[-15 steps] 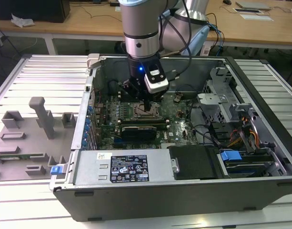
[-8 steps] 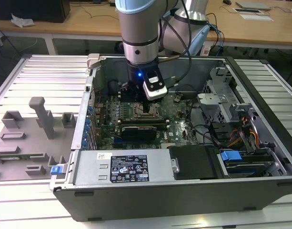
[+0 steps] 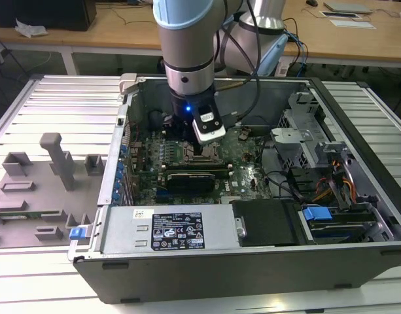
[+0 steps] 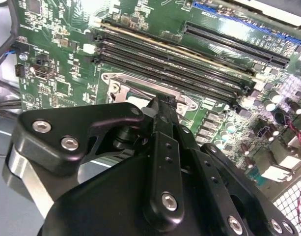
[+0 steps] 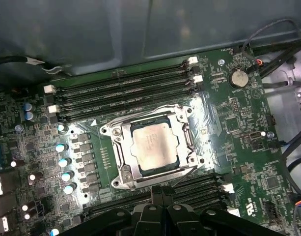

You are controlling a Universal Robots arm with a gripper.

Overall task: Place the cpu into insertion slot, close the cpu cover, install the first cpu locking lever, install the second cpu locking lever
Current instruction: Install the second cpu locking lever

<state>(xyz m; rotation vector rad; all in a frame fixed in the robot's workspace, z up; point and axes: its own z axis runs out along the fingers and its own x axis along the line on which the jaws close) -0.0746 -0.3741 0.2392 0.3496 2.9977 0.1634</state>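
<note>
Arm reaching straight down into the open case [image 3: 357,131], over the socket.

The arm [image 3: 187,39] is standing upright above the green board [image 3: 246,171], and its claw [image 3: 200,145] is hanging just above the slot [image 3: 201,154] in the exterior view. The first wrist view is showing what the other hides: the cpu [image 5: 153,144] is sitting flat in the slot [image 5: 122,147], the cover [image 5: 185,132] is lying closed around it, and memory slots [image 5: 125,83] are running on both sides. In the second wrist view the claw [image 4: 162,104] is covering most of the socket, its fingers [image 4: 163,147] pressed together, gripping nothing, the tips poised near the cover's [image 4: 140,83] edge; contact cannot be told.
</note>
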